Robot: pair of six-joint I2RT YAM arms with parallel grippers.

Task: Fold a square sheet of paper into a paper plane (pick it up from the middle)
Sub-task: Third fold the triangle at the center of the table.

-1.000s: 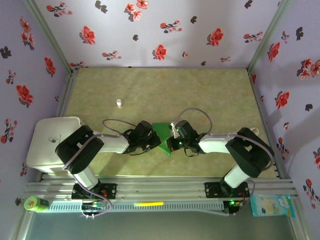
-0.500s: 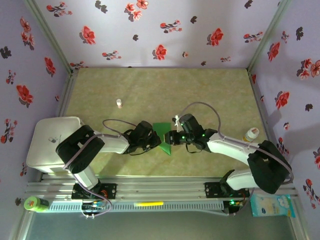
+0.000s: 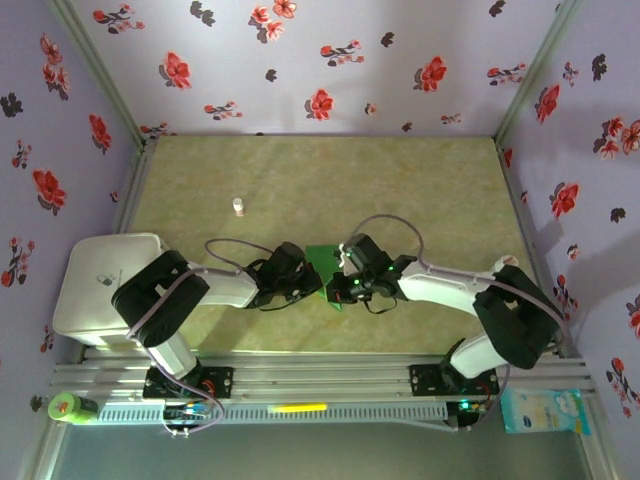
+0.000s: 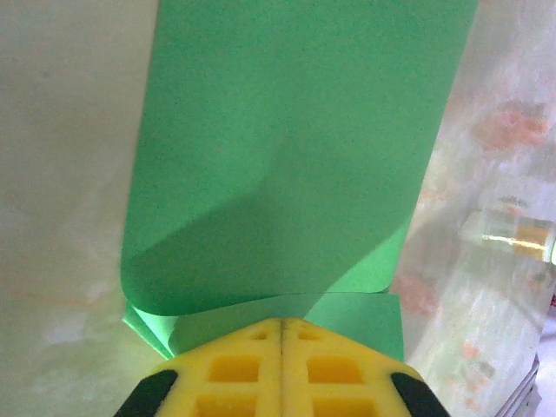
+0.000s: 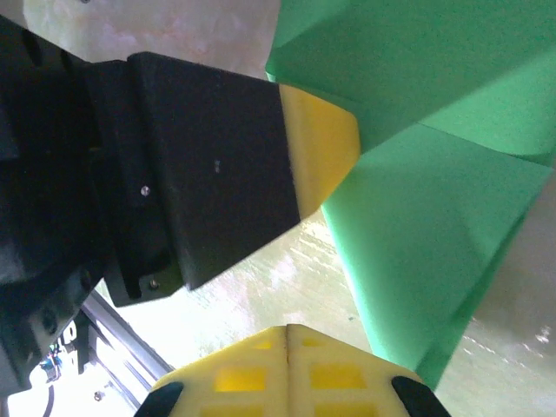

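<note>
The square sheet of paper (image 3: pixel 322 260) is bright green and partly folded into creased, pointed flaps, low over the middle of the table. My left gripper (image 3: pixel 306 284) is shut on its near edge; in the left wrist view the paper (image 4: pixel 295 156) curls up from the closed yellow fingertips (image 4: pixel 282 323). My right gripper (image 3: pixel 340 288) sits just right of the paper's lower point, shut with nothing in it. In the right wrist view its tips (image 5: pixel 287 328) meet over bare table, the paper (image 5: pixel 434 261) lies to their right, and the left gripper (image 5: pixel 334 143) pinches the paper's edge.
A tiny white bottle (image 3: pixel 238 206) stands at the back left of the mat. A white box (image 3: pixel 100 285) sits at the left edge. The metal rail (image 3: pixel 320 380) runs along the near edge. Flowered walls enclose three sides.
The right arm swung out to the right and came back in; its gripper let go of the paper and now sits shut beside the paper. The left gripper kept its hold.
</note>
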